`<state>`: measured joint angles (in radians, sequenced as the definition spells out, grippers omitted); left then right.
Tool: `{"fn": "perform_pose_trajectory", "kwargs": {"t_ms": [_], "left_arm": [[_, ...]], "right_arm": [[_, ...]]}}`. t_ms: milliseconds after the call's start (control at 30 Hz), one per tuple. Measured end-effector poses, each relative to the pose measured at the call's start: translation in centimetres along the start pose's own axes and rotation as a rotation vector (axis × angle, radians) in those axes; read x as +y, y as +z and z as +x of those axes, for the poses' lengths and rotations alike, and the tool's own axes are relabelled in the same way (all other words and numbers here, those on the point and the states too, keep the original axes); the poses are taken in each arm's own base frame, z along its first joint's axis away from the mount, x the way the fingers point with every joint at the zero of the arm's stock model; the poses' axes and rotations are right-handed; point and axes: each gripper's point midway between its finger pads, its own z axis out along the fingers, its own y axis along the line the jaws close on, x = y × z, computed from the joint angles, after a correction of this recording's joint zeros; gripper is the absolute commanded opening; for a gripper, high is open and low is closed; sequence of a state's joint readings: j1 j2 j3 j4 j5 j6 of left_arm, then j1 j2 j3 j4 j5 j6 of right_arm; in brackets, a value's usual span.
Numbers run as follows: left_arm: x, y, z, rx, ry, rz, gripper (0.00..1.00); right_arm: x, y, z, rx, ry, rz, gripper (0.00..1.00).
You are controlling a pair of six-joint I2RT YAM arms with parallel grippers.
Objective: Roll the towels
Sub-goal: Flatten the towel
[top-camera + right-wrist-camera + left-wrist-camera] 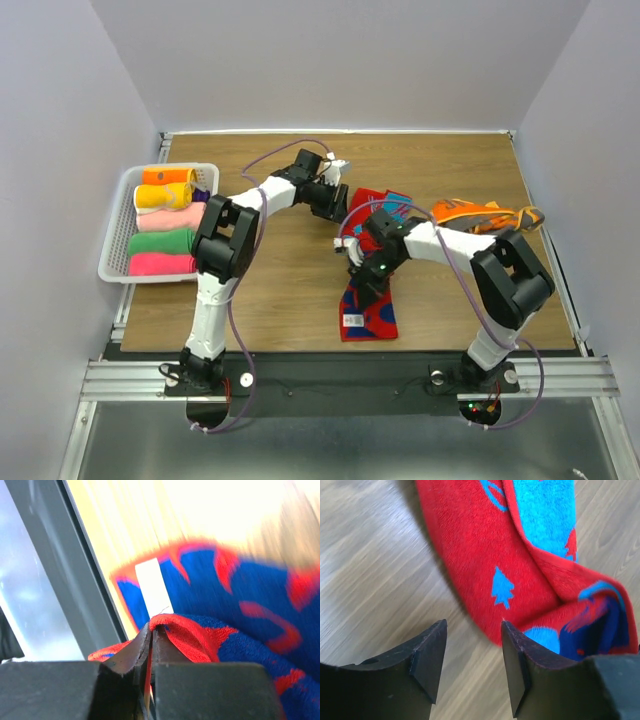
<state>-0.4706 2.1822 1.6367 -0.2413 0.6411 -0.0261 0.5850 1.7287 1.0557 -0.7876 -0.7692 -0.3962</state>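
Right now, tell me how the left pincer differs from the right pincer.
The left pincer stands open and empty; the right pincer is shut on a fold of the red-and-blue towel. The left pincer is at the towel's far end, just beside its edge; the right pincer is closer to the near end, by the white label. Both are black and tend the same towel.

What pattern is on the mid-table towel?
Red towel with blue tree shapes; the left wrist view shows it best.
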Motion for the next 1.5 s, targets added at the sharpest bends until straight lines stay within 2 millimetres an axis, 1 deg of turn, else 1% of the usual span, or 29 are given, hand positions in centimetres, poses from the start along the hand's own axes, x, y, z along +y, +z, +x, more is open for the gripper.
{"fn": "perform_pose_trajectory", "kwargs": {"t_ms": [67, 167, 200, 233, 267, 400, 467, 500, 533, 600, 633, 700, 733, 800, 867, 933, 967, 1000, 1033, 1067, 1100, 1167, 1200, 1233, 1267, 1333, 1400, 1467, 1500], "left_arm": [[-0.1, 0.8, 0.2, 0.011, -0.011, 0.010, 0.52], [0.0, 2.3, -0.1, 0.018, -0.020, 0.024, 0.33], [0.1, 2.7, -0.2, 0.019, -0.021, 0.028, 0.25], [0.1, 3.0, -0.4, 0.020, -0.025, 0.033, 0.06], [0.2, 3.4, -0.7, 0.015, -0.025, 0.038, 0.00], [0.9, 4.6, -2.8, -0.017, -0.010, 0.044, 0.00], [1.3, 5.1, -4.6, -0.046, 0.011, 0.044, 0.00], [1.3, 5.2, -5.4, -0.061, 0.026, 0.043, 0.04], [1.5, 5.2, -6.2, -0.075, 0.053, 0.040, 0.23], [1.8, 4.8, -8.0, -0.095, 0.095, 0.017, 0.39], [2.0, 4.5, -8.9, -0.110, 0.122, 0.002, 0.49], [2.5, 3.5, -10.3, -0.136, 0.155, -0.017, 0.70], [2.9, 2.8, -10.8, -0.152, 0.151, -0.023, 0.75], [3.7, 1.2, -10.7, -0.163, 0.129, -0.027, 0.77], [6.4, -3.2, -10.7, -0.181, 0.079, -0.077, 0.77], [9.2, -7.6, -11.9, -0.227, 0.058, -0.143, 0.77], [10.7, -10.9, -12.6, -0.260, 0.060, -0.196, 0.77], [11.4, -13.1, -13.0, -0.282, 0.061, -0.234, 0.75], [12.1, -15.3, -12.8, -0.296, 0.069, -0.277, 0.74], [11.8, -17.2, -12.0, -0.289, 0.058, -0.301, 0.74], [11.0, -19.2, -11.5, -0.301, 0.079, -0.332, 0.74], [7.8, -20.9, -8.8, -0.266, 0.092, -0.334, 0.75], [6.6, -21.0, -7.9, -0.252, 0.103, -0.330, 0.77], [5.2, -20.8, -6.7, -0.235, 0.122, -0.320, 0.77], [3.2, -20.1, -4.5, -0.190, 0.140, -0.293, 0.77], [1.0, -18.5, -0.7, -0.112, 0.170, -0.256, 0.75], [-0.2, -16.9, 3.3, -0.014, 0.172, -0.215, 0.74], [-0.5, -15.3, 8.3, 0.112, 0.151, -0.182, 0.73], [-0.4, -15.0, 9.6, 0.145, 0.141, -0.176, 0.72]], "right_arm": [[0.8, 1.5, -1.2, -0.025, -0.010, 0.000, 0.01], [1.7, 2.7, -3.1, -0.075, -0.018, 0.000, 0.02], [1.8, 3.0, -3.8, -0.096, -0.021, 0.003, 0.01], [1.8, 3.0, -4.5, -0.120, -0.009, 0.014, 0.01], [1.7, 2.9, -5.3, -0.146, -0.003, 0.027, 0.01], [1.5, 1.9, -8.5, -0.270, 0.018, 0.080, 0.02], [1.5, 1.3, -10.1, -0.331, 0.027, 0.090, 0.07], [1.6, 1.0, -11.2, -0.366, 0.037, 0.094, 0.22], [1.7, 0.7, -12.2, -0.393, 0.043, 0.095, 0.35], [1.8, 0.2, -14.2, -0.445, 0.055, 0.090, 0.61], [1.9, 0.0, -15.2, -0.464, 0.061, 0.085, 0.66], [1.9, -0.4, -17.0, -0.503, 0.055, 0.084, 0.77], [1.6, -0.6, -17.1, -0.511, 0.054, 0.095, 0.80], [1.4, -1.4, -16.9, -0.517, 0.039, 0.123, 0.84], [0.9, -3.0, -16.5, -0.523, 0.026, 0.156, 0.82], [-0.2, -5.6, -16.4, -0.557, 0.021, 0.200, 0.71], [-1.2, -7.0, -16.3, -0.569, 0.018, 0.234, 0.65], [-3.1, -9.3, -16.5, -0.593, 0.010, 0.311, 0.60], [-4.4, -11.0, -17.1, -0.614, 0.010, 0.356, 0.60], [-5.2, -11.7, -17.1, -0.622, 0.017, 0.378, 0.60], [-7.6, -13.3, -17.3, -0.622, 0.019, 0.458, 0.57], [-11.0, -14.6, -17.8, -0.604, 0.021, 0.553, 0.56], [-12.9, -14.9, -17.8, -0.581, 0.024, 0.598, 0.56], [-14.5, -14.8, -17.6, -0.554, 0.028, 0.631, 0.56], [-16.3, -14.4, -17.0, -0.520, 0.042, 0.660, 0.56], [-19.0, -13.3, -15.2, -0.442, 0.066, 0.699, 0.56], [-21.4, -11.8, -12.6, -0.342, 0.102, 0.721, 0.55], [-22.8, -10.9, -10.8, -0.273, 0.115, 0.733, 0.52], [-23.1, -10.9, -10.7, -0.269, 0.114, 0.740, 0.51]]}}
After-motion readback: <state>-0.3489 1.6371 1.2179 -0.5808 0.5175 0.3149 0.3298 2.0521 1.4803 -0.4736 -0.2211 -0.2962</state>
